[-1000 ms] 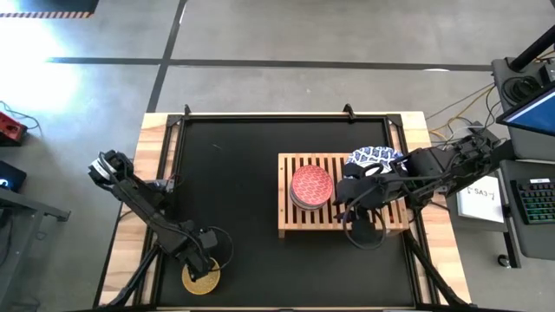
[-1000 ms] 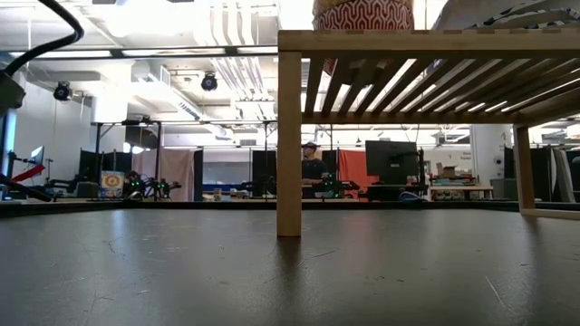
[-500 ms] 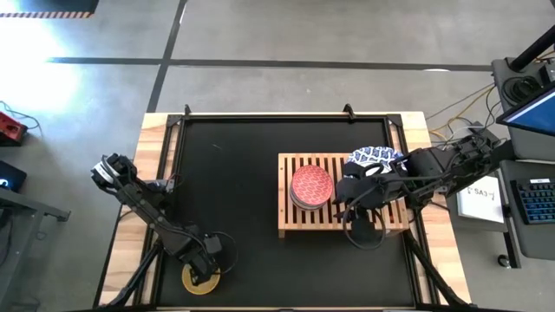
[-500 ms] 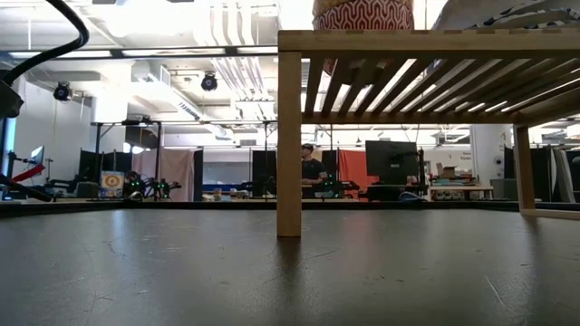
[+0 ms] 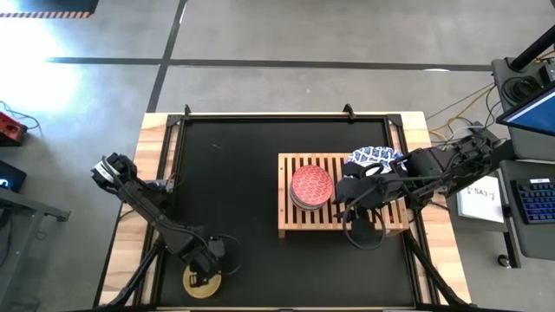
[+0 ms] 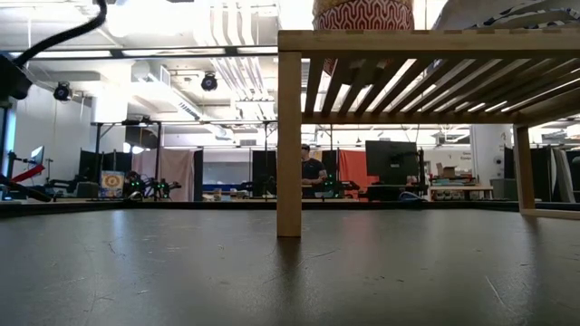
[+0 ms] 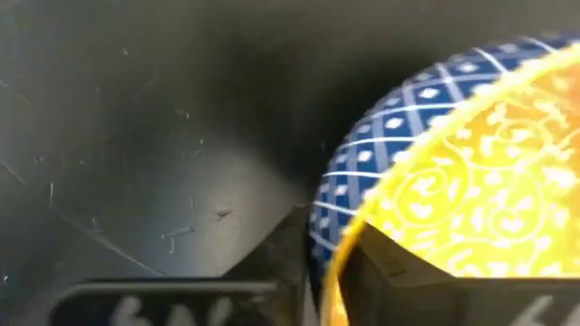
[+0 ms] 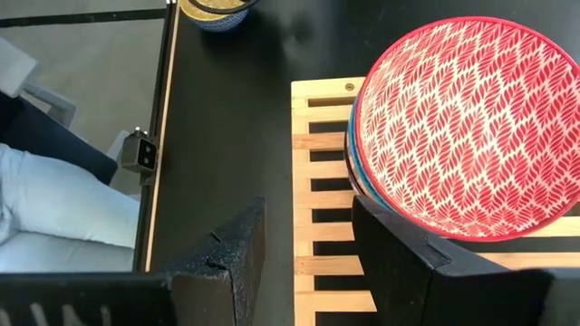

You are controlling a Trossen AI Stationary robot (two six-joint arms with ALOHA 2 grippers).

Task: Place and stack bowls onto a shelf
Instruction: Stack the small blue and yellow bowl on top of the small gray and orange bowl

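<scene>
Left gripper [image 5: 205,265] clamps the yellow patterned bowl's [image 5: 201,279] rim, lower left of frame; next, lift toward the slatted light-wood shelf [image 5: 299,217] (red bowl [image 5: 312,185] stacked there). Right gripper [image 5: 349,201] hangs open.

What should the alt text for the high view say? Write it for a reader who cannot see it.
Overhead, the left gripper closes on a yellow bowl at the black table's near left edge. The right gripper waits, open, over a wooden shelf holding a red bowl.

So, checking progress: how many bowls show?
2: red bowl on the rack, yellow bowl at the left gripper; others may hide under red.
</scene>
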